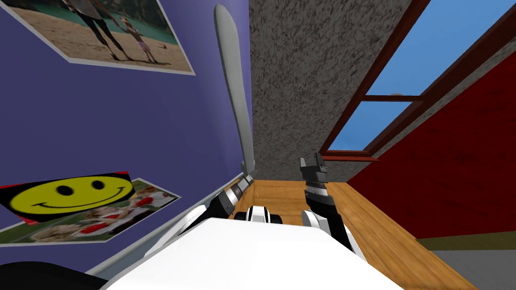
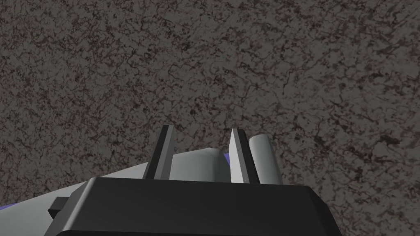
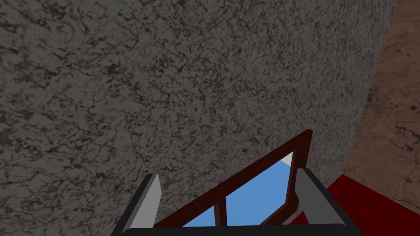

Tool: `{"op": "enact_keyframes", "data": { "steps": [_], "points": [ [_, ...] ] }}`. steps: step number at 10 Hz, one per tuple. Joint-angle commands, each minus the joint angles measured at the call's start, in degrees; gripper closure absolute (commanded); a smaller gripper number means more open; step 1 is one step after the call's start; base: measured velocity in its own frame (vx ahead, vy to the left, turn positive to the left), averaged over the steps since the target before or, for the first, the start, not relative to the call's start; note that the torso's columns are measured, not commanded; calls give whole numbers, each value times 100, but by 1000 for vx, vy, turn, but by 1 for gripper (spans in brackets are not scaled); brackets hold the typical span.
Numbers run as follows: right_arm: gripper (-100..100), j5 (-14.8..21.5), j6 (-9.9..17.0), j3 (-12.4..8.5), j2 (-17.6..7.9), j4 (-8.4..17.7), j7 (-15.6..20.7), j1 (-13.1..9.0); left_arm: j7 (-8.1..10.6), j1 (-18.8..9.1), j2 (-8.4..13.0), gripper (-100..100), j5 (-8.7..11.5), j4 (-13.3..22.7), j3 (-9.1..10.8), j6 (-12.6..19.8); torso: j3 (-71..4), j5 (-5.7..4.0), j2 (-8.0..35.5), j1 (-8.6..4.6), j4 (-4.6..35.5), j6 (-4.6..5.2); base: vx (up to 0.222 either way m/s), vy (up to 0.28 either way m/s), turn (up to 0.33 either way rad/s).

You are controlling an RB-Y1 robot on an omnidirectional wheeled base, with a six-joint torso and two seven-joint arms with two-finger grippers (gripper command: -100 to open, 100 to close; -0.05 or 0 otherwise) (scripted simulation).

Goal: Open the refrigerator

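The refrigerator door (image 1: 126, 131) is a flat purple-blue panel on my left, seen at a steep slant. A long grey handle (image 1: 237, 90) runs along its edge. My left gripper (image 1: 248, 173) sits at the handle's near end. In the left wrist view its fingers (image 2: 164, 155) stand close together, pressing a grey part of the handle (image 2: 197, 166), and more of the grey bar shows just outside one finger. My right gripper (image 1: 313, 163) is raised beside it, apart from the door, and stands open (image 3: 227, 174) with nothing between its fingers.
A smiley sticker (image 1: 70, 194) and a beach photo (image 1: 101, 30) are on the door. A speckled grey wall (image 1: 297, 75) is straight ahead. To the right are a window with a dark red frame (image 1: 383, 116) and a red surface (image 1: 453, 176). A wooden floor (image 1: 282, 194) lies below.
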Motion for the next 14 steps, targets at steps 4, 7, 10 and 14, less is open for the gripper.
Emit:
{"op": "enact_keyframes", "data": {
  "steps": [4,7,10,14],
  "points": [
    [0,0,0,0,0,0,0,-1,-39,-84,324,100,77,-98,-326,-207,32,3,30,-5,-17,-2,-147,-22,-96],
    [0,0,0,0,0,0,0,-1,-97,-161,543,100,108,-195,-608,-359,13,10,19,23,-5,-10,-202,-28,-110],
    [0,0,0,-1,-1,0,0,0,148,-609,448,-100,348,-199,-227,335,-26,7,-67,-3,-53,11,-73,-3,-102],
    [0,0,0,-1,-1,0,0,1,444,-1199,381,-100,655,-319,238,1056,0,-2,-25,-29,-40,16,-67,5,-110]
  ]
}}
